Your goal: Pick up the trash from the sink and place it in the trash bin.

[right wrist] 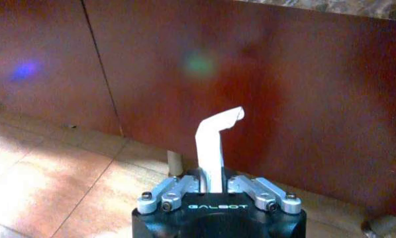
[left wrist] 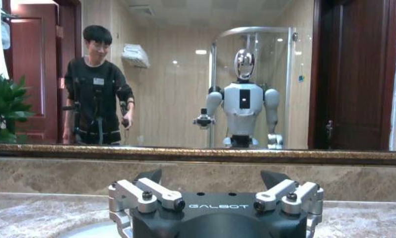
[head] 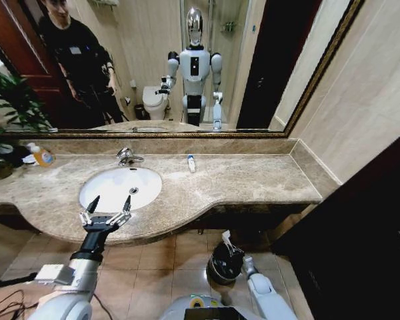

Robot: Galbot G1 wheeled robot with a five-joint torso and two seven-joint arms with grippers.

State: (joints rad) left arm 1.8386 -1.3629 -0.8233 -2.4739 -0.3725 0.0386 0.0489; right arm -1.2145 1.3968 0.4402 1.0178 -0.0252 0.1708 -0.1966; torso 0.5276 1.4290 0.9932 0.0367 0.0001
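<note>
The white oval sink (head: 113, 189) is set in the beige marble countertop. My left gripper (head: 109, 205) hovers open over the basin's front rim, and in the left wrist view its fingertips (left wrist: 275, 177) point at the mirror wall. Low on the floor, my right gripper (head: 228, 249) is shut on a flat white wrapper (right wrist: 216, 140), a piece of the trash, held just above the small black trash bin (head: 220, 268). The wrapper (head: 227, 237) sticks up out of the fingers. A small white tube (head: 191, 162) lies on the counter to the right of the faucet.
A chrome faucet (head: 126, 157) stands behind the basin. A yellow-orange soap bottle (head: 43, 157) and a plant (head: 3, 107) are at the far left. Dark wooden cabinet fronts (right wrist: 251, 89) rise behind the bin, and a dark door (head: 367, 233) stands at the right.
</note>
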